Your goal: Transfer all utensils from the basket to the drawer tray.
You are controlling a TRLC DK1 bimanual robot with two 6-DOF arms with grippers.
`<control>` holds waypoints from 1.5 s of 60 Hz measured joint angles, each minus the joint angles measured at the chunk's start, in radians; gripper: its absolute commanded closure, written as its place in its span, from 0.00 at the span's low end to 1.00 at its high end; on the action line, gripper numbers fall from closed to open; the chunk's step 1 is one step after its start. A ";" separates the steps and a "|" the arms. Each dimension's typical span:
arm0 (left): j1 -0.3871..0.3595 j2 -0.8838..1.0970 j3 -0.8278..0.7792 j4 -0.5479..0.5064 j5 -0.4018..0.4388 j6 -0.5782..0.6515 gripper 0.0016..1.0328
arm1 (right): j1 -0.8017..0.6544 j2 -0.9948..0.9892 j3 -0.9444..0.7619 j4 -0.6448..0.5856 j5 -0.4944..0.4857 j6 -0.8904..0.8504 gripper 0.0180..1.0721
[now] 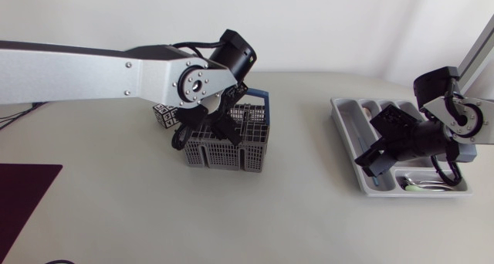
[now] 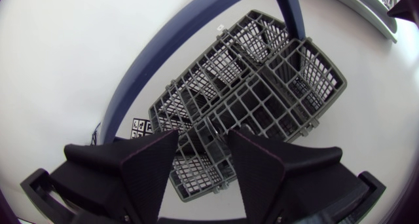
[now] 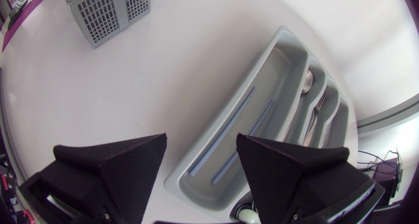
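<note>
A: Starting big, what's where on the table [image 1: 309, 218]?
B: The grey basket [image 1: 247, 148] sits left of middle, and the drawer tray [image 1: 345, 113] is well apart at the right.
A: And the arms?
B: Over the basket hangs the left claw [image 2: 203, 133], fingers apart and gripping nothing. Above the tray, the right claw [image 3: 201, 139] is likewise spread.
A: Utensils?
B: Two blue sticks [image 3: 226, 129] lie in the tray's long compartment, with a spoon [image 3: 307, 81] and a fork [image 3: 319, 109] in the slots beside it.
</note>
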 measured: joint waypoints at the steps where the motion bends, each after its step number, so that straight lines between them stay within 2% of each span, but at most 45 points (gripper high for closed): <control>1: 0.000 0.002 0.000 -0.001 -0.001 0.000 0.47 | 0.000 0.000 0.000 0.000 0.000 0.000 0.26; 6: 0.002 0.010 0.006 -0.008 -0.007 -0.004 0.48 | 0.000 0.000 0.000 0.001 0.000 0.000 0.27; 16: 0.002 0.024 0.013 -0.008 -0.011 -0.019 0.75 | 0.000 0.002 0.000 0.009 0.000 0.000 0.26; 24: 0.002 0.026 0.013 -0.008 -0.010 -0.023 0.90 | 0.000 0.014 0.000 0.013 0.001 0.000 0.27; 30: 0.002 0.026 0.013 -0.008 -0.010 -0.023 0.97 | 0.000 0.019 0.000 0.023 0.003 0.000 0.26; 68: 0.000 -0.054 0.017 -0.011 -0.010 -0.009 0.97 | 0.016 0.026 -0.009 0.039 0.007 0.000 0.27; 90: -0.043 -0.175 0.016 0.012 -0.031 0.106 0.97 | 0.019 0.026 -0.013 0.057 0.007 0.000 0.27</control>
